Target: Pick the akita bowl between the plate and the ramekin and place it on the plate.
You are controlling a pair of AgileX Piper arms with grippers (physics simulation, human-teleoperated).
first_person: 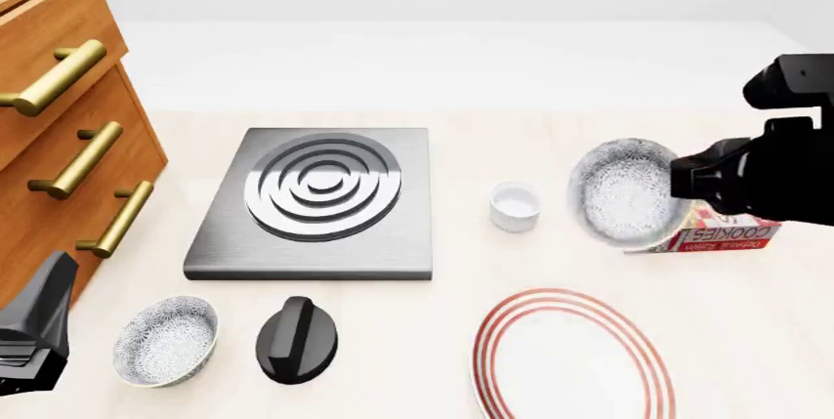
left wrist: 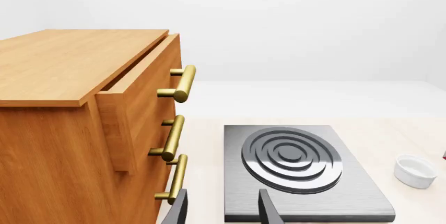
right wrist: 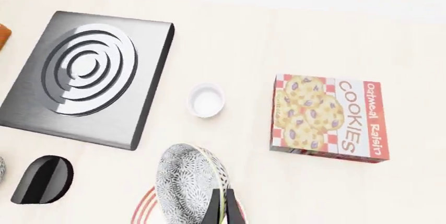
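Wood-grain drawer unit (first_person: pixel 53 136) w/ shiny brass-look handles (first_person: pixel 59 75). Burner plate (first_person: pixel 316 202): brushed metal, satin sheen. Akita bowl (first_person: pixel 623 191) grainy, speckled, matt. Ramekin (first_person: pixel 515 206) smooth plain white. Plate (first_person: pixel 569 358) smooth. Cookie box (right wrist: pixel 327 117) printed card. Knob (first_person: pixel 297 339) glossy black. Table (first_person: pixel 456 272) pale, matt.

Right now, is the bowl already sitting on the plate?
No: the bowl hangs tilted in the right pincer, lifted beside the cookie box, while the plate lies bare.
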